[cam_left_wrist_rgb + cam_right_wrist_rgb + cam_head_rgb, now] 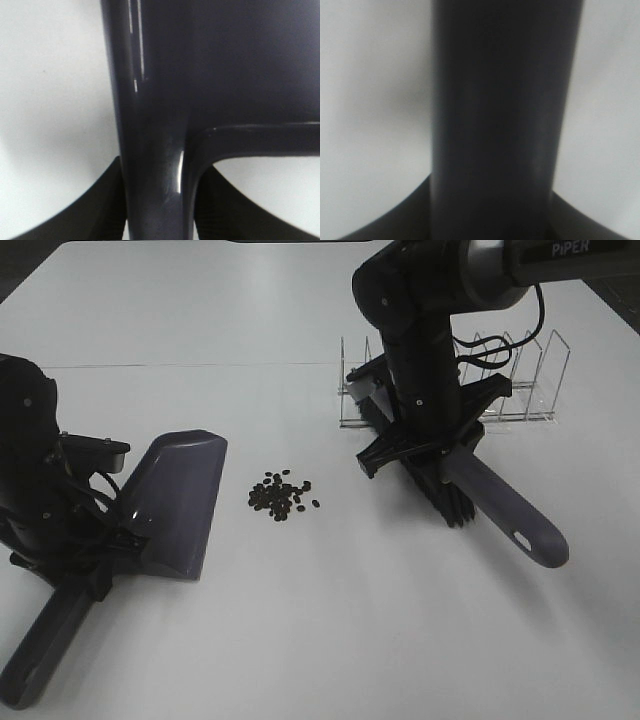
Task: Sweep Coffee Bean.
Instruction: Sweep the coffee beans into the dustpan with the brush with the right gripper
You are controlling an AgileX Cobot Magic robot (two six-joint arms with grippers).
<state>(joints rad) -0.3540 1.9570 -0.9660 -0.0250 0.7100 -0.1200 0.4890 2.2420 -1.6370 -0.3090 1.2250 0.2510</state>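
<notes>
L hand (100,562) clamped on dustpan (175,500) handle, R hand (432,445) clamped on brush (505,515) handle; coffee bean pile (280,495) on surface (350,630) btwn them, near pan's mouth.

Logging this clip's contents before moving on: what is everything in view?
coffee beans: a couple dozen, dark brown, piled mid-table between dustpan and brush
dustpan: one, purple-grey, left of the beans
brush: one, purple-grey handle, black bristles, right of the beans
rack: one, see-through, behind the brush
table: one, white
left arm: one, black, jaws shut on the dustpan handle
right arm: one, black, jaws shut on the brush handle
</notes>
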